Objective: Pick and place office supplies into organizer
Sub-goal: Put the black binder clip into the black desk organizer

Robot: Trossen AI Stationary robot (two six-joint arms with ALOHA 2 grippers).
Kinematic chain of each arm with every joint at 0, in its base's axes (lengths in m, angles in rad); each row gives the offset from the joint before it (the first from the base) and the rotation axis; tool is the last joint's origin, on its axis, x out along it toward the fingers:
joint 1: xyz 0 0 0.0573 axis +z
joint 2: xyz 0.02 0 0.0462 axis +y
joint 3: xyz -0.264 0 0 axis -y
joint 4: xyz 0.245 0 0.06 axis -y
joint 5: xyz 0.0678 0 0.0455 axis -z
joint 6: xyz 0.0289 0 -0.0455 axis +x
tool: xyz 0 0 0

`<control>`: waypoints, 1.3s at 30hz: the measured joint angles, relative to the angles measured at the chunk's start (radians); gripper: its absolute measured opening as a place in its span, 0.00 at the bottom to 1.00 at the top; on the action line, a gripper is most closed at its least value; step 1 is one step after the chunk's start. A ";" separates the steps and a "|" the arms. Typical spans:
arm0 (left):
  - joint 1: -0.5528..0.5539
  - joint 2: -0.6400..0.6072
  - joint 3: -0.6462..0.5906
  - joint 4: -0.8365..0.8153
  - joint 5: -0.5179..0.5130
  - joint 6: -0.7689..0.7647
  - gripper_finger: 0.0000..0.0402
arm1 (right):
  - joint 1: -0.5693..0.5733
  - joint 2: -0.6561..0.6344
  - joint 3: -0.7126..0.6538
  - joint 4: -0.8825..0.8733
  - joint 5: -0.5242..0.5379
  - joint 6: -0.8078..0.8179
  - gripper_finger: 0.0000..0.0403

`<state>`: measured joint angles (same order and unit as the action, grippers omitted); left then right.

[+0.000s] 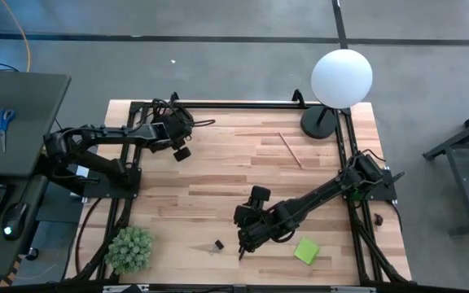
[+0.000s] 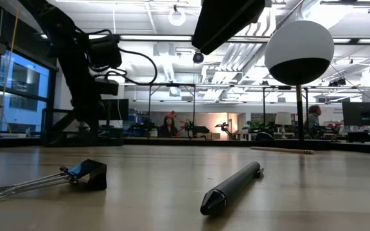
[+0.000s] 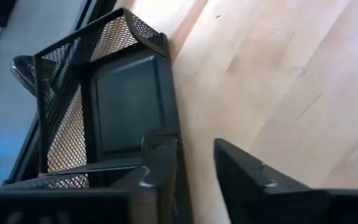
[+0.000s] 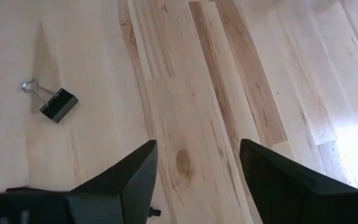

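The right gripper (image 4: pixel 197 168) hangs low over the wood near the desk's six o'clock edge, fingers (image 4: pixel 126 177) spread wide with nothing between them. Just under it lies a black pen (image 2: pixel 231 187), its tip toward the front edge. At about nine o'clock from the gripper, near but apart, sits a black binder clip (image 4: pixel 58 104) with its wire handles folded out flat. At about four o'clock from the gripper lies a green sticky-note pad (image 1: pixel 306 250), clear of the arm.

The left gripper (image 3: pixel 194 171) is up at the desk's ten o'clock corner, its fingers (image 3: pixel 160 168) parted with a gap between them and holding nothing. One finger stands right at the wall of the organizer (image 3: pixel 129 93), a black mesh tray whose one visible compartment shows a bare floor; I cannot tell whether finger and wall touch.

A wooden pencil (image 1: pixel 291 150) lies alone toward one o'clock, well apart from both grippers. Beyond it stands a lamp (image 1: pixel 341 78) with a white globe on a round black base. A green spiky plant (image 1: pixel 129 248) occupies the seven o'clock corner, and blue-handled scissors (image 1: pixel 4 122) rest on a grey side table off to the left.
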<state>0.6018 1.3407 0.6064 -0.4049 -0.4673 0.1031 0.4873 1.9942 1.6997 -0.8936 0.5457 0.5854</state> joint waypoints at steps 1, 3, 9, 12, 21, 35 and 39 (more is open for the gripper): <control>0.000 0.000 0.000 0.000 -0.004 -0.001 0.28 | 0.000 0.000 0.000 0.000 0.000 0.000 0.55; 0.000 0.000 0.000 0.000 -0.060 -0.008 0.34 | 0.000 0.000 0.000 0.001 0.000 0.000 0.55; 0.000 0.017 0.000 -0.014 -0.174 -0.055 0.33 | 0.000 0.000 0.000 0.005 0.000 0.001 0.55; 0.000 0.034 0.000 -0.009 -0.129 -0.059 0.28 | -0.001 0.000 0.000 0.007 0.001 0.001 0.55; 0.000 0.062 0.005 -0.006 -0.129 -0.186 0.24 | -0.021 0.000 0.000 0.019 -0.007 0.009 0.55; -0.005 0.161 0.006 0.045 -0.308 -0.024 0.24 | -0.048 0.000 0.000 0.044 -0.113 0.198 0.55; -0.023 0.185 0.006 0.025 -0.337 -0.021 0.24 | -0.041 0.000 0.000 0.044 -0.101 0.201 0.55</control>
<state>0.5792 1.5258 0.6121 -0.3799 -0.8038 0.0818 0.4465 1.9942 1.6997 -0.8494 0.4444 0.7859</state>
